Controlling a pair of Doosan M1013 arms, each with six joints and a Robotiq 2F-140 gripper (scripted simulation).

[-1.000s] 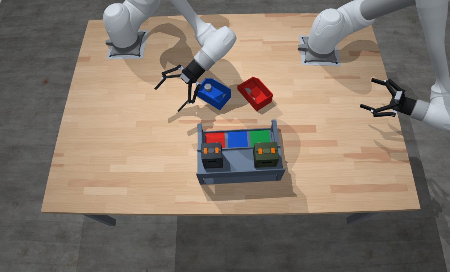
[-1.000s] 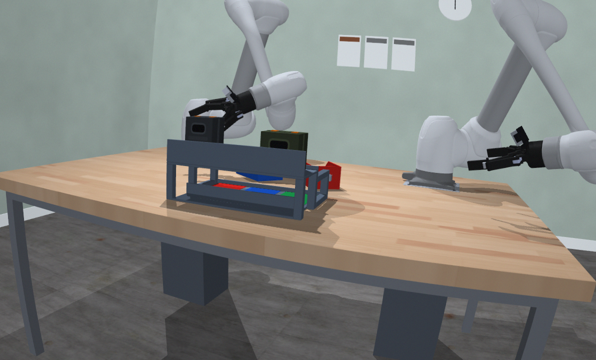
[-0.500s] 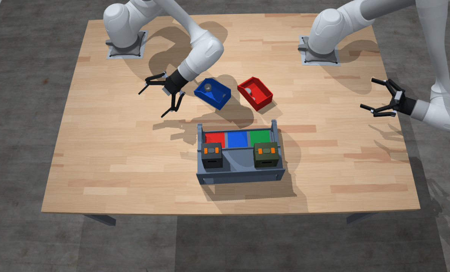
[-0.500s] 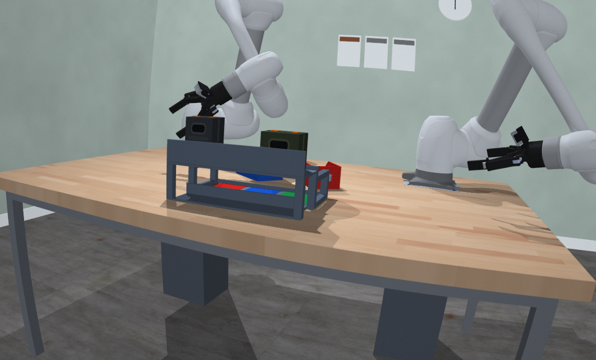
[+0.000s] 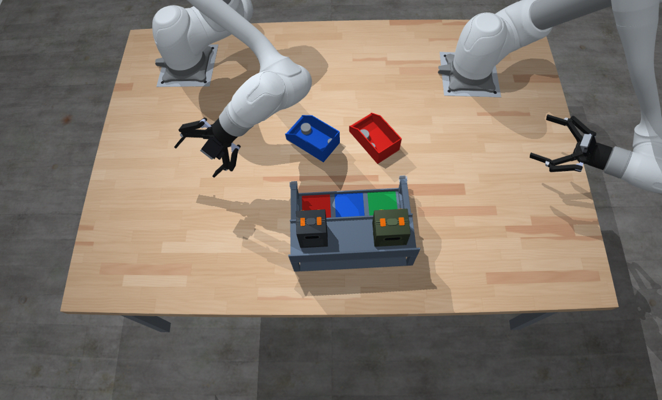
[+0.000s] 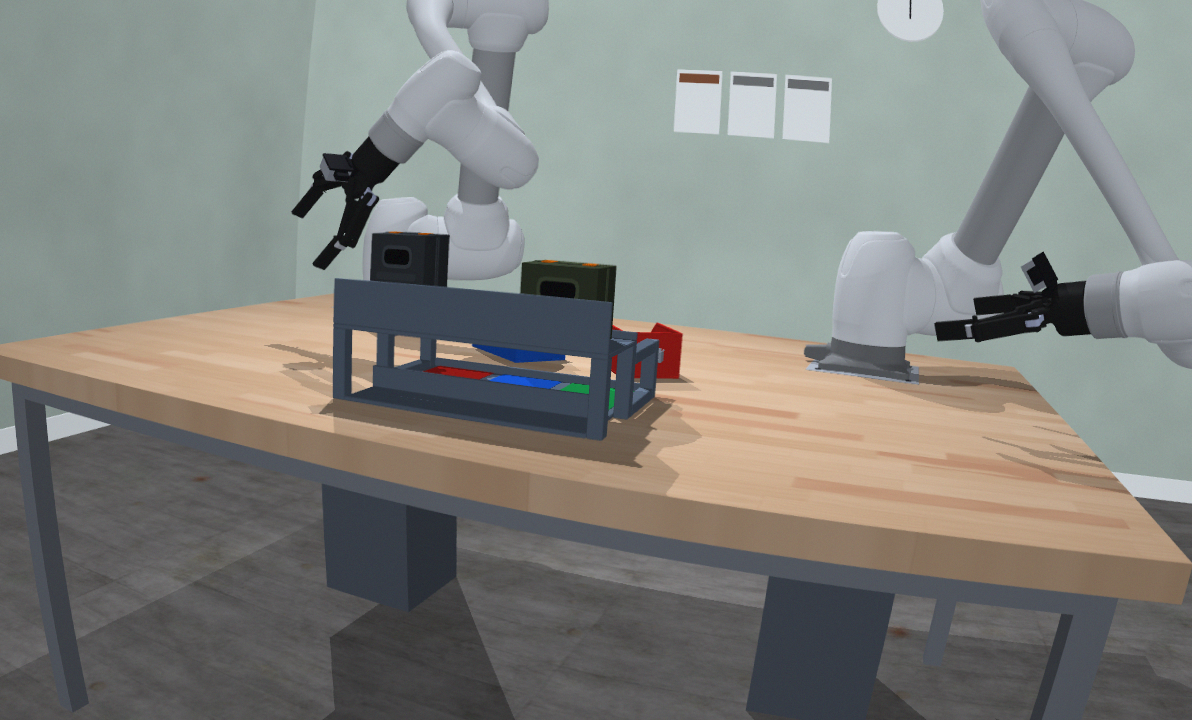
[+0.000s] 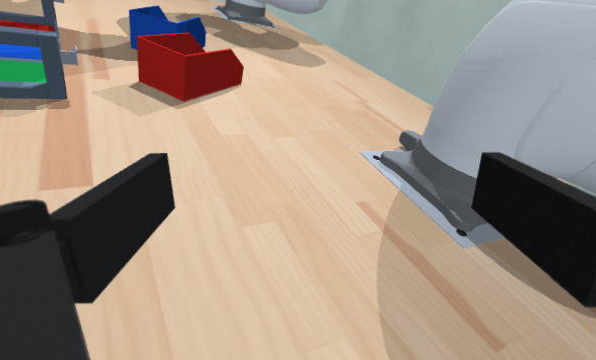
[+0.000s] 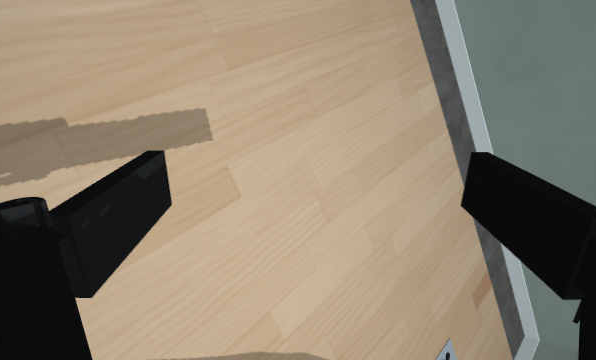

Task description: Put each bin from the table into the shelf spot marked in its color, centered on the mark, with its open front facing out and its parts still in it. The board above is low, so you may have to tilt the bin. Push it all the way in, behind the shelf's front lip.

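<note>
A blue bin [image 5: 326, 149] [image 6: 519, 352] [image 7: 148, 30] with grey parts inside stands on the table beside a red bin [image 5: 387, 147] [image 6: 669, 358] [image 7: 160, 65], also holding grey parts. The blue-grey shelf [image 5: 350, 260] [image 6: 470, 313] has bare red [image 5: 316, 203], blue [image 5: 349, 204] and green [image 5: 382, 202] marks. No green bin shows. My right gripper [image 5: 194, 161] [image 6: 305, 240] [image 8: 317, 179], at picture left in the top view, is open and empty, above the table and off to the blue bin's side. My left gripper [image 5: 539, 136] [image 6: 956, 317] [image 7: 322, 181] is open and empty, far from the red bin.
A black case [image 5: 311, 234] [image 6: 399, 261] and an olive case [image 5: 392, 234] [image 6: 598, 282] stand on the shelf's upper board. The shelf has upright end posts beside the marks. The left arm's base [image 5: 472, 81] [image 7: 435, 170] and right arm's base [image 5: 186, 71] stand at the table's back.
</note>
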